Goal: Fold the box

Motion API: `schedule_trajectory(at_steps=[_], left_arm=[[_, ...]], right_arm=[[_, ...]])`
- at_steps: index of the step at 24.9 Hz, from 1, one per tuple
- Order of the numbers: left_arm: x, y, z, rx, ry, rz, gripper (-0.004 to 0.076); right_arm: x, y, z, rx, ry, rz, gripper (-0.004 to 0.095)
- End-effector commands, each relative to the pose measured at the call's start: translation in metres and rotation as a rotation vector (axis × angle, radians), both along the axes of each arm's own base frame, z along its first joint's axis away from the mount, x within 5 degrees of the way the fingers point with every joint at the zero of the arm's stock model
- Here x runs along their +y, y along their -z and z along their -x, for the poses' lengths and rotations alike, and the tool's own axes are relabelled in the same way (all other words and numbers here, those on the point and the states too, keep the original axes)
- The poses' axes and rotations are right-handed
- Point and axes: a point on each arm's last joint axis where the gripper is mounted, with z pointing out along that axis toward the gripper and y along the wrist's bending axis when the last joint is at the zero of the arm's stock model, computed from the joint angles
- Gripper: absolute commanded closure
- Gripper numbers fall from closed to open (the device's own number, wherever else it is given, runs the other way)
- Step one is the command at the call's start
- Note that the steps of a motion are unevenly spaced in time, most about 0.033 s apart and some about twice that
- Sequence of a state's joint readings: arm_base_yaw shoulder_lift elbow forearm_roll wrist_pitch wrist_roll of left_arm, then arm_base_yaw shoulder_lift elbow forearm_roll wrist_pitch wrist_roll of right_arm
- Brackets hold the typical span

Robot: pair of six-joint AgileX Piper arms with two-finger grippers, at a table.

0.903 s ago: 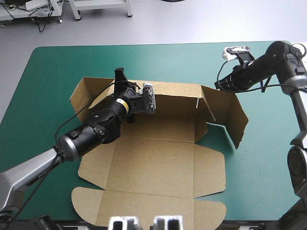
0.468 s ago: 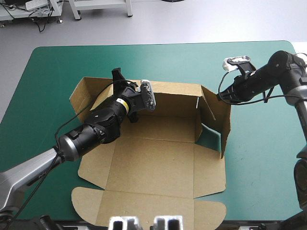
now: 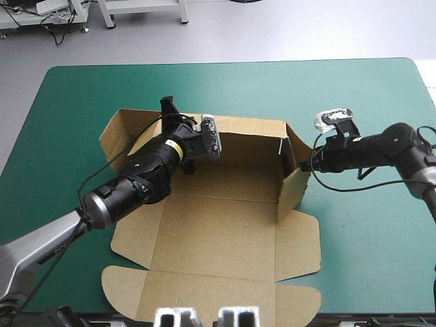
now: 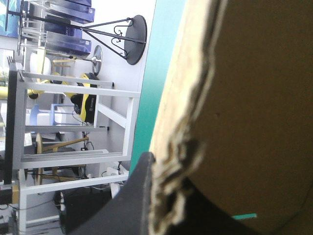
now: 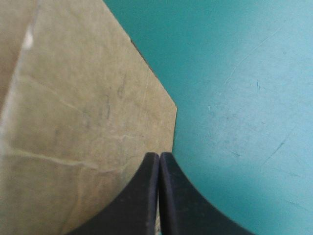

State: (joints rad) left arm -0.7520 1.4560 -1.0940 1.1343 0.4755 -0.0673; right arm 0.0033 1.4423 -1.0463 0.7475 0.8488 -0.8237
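Note:
The brown box (image 3: 218, 225) lies in the middle of the teal-green cover, its back wall (image 3: 248, 133) raised and its front panels flat. My left gripper (image 3: 172, 117) is at the top edge of the back wall near its left end, shut on the board. In the left wrist view a black finger (image 4: 139, 196) shows on each side of the ragged board edge (image 4: 195, 122). My right gripper (image 3: 304, 165) is shut, and its tip is against the outside of the upright right wall (image 3: 293, 187). In the right wrist view the right gripper (image 5: 159, 159) meets the board (image 5: 88, 122) near its corner.
A slanted left flap (image 3: 114, 133) stands at the back wall's left end. Flat lid panels with rounded tabs (image 3: 126, 289) reach the table's front edge. Bare teal-green cover (image 3: 368, 238) lies to the right of the box and beyond it.
My right gripper has come down and toward the box, swinging the right wall from splayed outward to upright against the box's side. The left gripper has stayed on the back wall.

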Motion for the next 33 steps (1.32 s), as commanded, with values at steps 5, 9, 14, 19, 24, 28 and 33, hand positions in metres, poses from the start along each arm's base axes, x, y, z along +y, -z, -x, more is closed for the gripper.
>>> schedule_trajectory(at_steps=[5,9,14,19,24,28,33], left_arm=[[0.001,-0.021,0.006,-0.094,0.086,-0.071,0.0734],[0.001,-0.020,0.005,-0.090,0.080,-0.081,0.0734],[-0.001,-0.013,0.002,-0.081,0.083,-0.123,0.0734],[-0.002,-0.004,-0.003,-0.067,0.079,-0.195,0.0734],[-0.002,-0.005,-0.003,-0.067,0.077,-0.196,0.0734],[-0.002,-0.005,-0.003,-0.067,0.077,-0.196,0.0734],[-0.001,-0.004,-0.003,-0.066,0.073,-0.198,0.0734]], right_arm=[[0.005,0.002,0.010,-0.180,-0.058,-0.045,0.0917],[0.006,0.002,0.012,-0.188,-0.102,-0.028,0.0909],[0.006,-0.002,0.017,-0.204,-0.127,-0.003,0.0758],[0.005,-0.005,0.027,-0.195,-0.202,0.058,0.0571],[0.005,-0.004,0.029,-0.206,-0.247,0.086,0.0570],[0.013,-0.004,0.030,-0.226,-0.303,0.099,0.0570],[0.032,-0.002,0.033,-0.270,-0.391,0.149,0.0501]])
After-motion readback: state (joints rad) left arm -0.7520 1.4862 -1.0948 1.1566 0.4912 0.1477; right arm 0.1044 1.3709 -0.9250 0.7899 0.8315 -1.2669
